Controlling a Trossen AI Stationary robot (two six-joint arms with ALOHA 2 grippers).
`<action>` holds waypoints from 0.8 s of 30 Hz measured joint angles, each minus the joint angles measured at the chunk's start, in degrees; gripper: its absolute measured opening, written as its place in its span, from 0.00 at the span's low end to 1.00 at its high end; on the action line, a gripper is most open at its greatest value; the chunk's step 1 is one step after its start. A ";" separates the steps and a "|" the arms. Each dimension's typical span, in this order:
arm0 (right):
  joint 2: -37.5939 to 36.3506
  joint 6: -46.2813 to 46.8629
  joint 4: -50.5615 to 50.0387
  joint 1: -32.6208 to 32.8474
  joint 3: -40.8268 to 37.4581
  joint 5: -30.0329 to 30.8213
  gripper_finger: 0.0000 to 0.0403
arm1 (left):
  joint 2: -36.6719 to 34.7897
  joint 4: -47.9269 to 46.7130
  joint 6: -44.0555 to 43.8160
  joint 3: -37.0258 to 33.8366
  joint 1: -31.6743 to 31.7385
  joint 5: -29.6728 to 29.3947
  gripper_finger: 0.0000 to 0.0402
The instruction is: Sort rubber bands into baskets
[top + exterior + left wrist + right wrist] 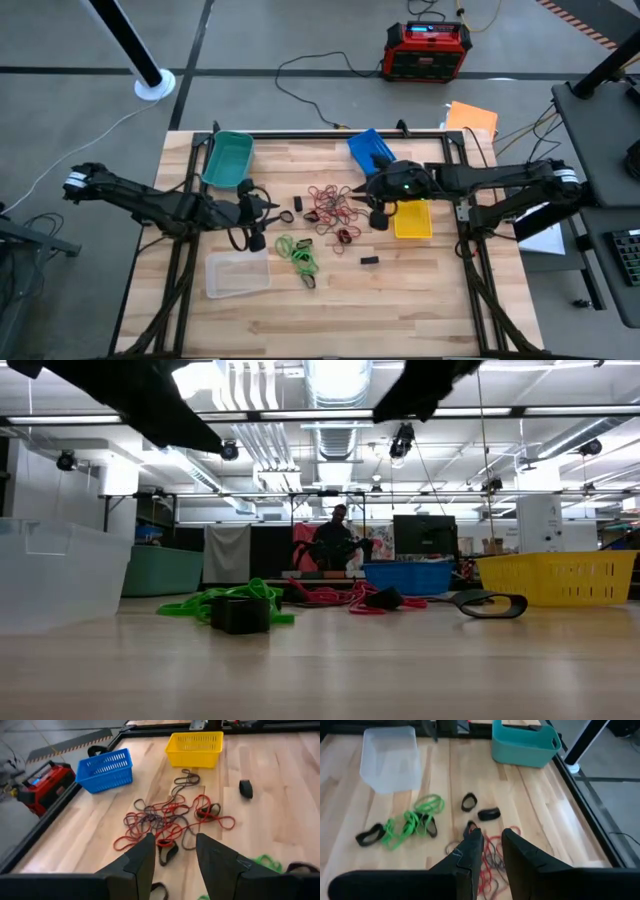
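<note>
Inspecting the table from above, we find the left gripper (pixel 268 208) hovering just left of the central tangle of red and dark rubber bands (pixel 332 203), its fingers (pixel 142 862) standing apart with nothing between them. In the left wrist view that same tangle (pixel 172 817) lies spread on the wood ahead of the open fingers, with the blue basket (pixel 106 769) and the yellow basket (pixel 195 748) beyond it.

We note the right gripper (pixel 362 190) at the right edge of the same tangle, between the blue basket (pixel 370 150) and the yellow basket (pixel 412 219). Its fingers (pixel 470 851) sit close together with a narrow gap. We see red strands directly beneath the tips, but we cannot tell whether any band is pinched.

We record a second cluster, the bright green rubber bands (pixel 298 254), lying nearer the front of the table, just right of the clear basket (pixel 237 274). The right wrist view shows this green cluster (pixel 410 822) mixed with a few black loops, the clear basket (pixel 390 757) beyond it. The teal basket (pixel 228 158) stands at the far left corner of the table. A small black block (pixel 369 260) lies alone, apart from both clusters.

We see no band inside any basket in the overhead view, though the basket interiors are too small to confirm this fully.
</note>
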 joint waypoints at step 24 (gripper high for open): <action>24.10 -6.71 -10.75 -0.78 12.51 -3.31 0.17 | 5.25 0.97 -2.31 0.36 0.00 -2.06 0.32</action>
